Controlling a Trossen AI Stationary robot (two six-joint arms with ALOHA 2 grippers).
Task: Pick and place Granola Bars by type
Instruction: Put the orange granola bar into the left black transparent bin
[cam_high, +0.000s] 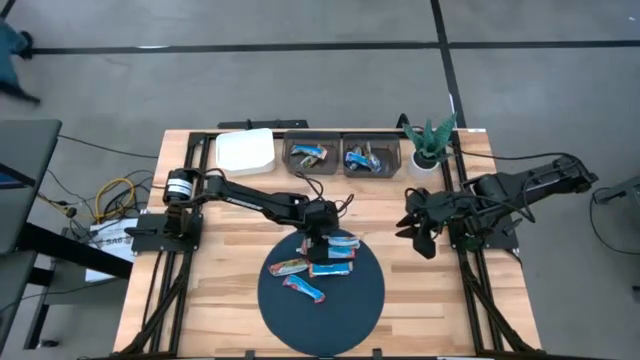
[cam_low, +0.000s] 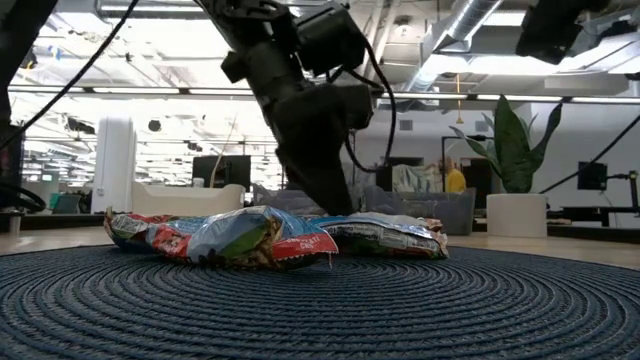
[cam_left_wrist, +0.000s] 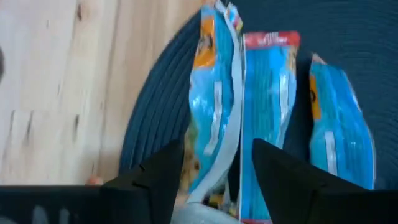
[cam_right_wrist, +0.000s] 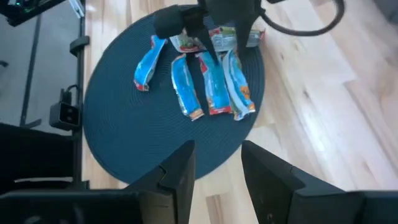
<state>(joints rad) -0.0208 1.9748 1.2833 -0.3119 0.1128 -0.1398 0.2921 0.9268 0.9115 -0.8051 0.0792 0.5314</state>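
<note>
Straddling a blue granola bar (cam_left_wrist: 214, 112) on the mat (cam_high: 350, 310), the left claw (cam_left_wrist: 214, 180) gapes open, gripping nothing.

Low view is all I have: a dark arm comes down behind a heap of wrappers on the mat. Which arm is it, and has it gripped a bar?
Observer: It is the left gripper, at the mat's far edge. In its wrist view the fingers stand apart on either side of a blue bar, not closed on it.
Operator: Where is the other arm?
Observer: The right gripper hangs open off the mat, over the table on the right side.
Operator: Are any bars sorted yet?
Observer: Two dark bins at the table's far edge each hold bars. About five lie on the mat.
</note>
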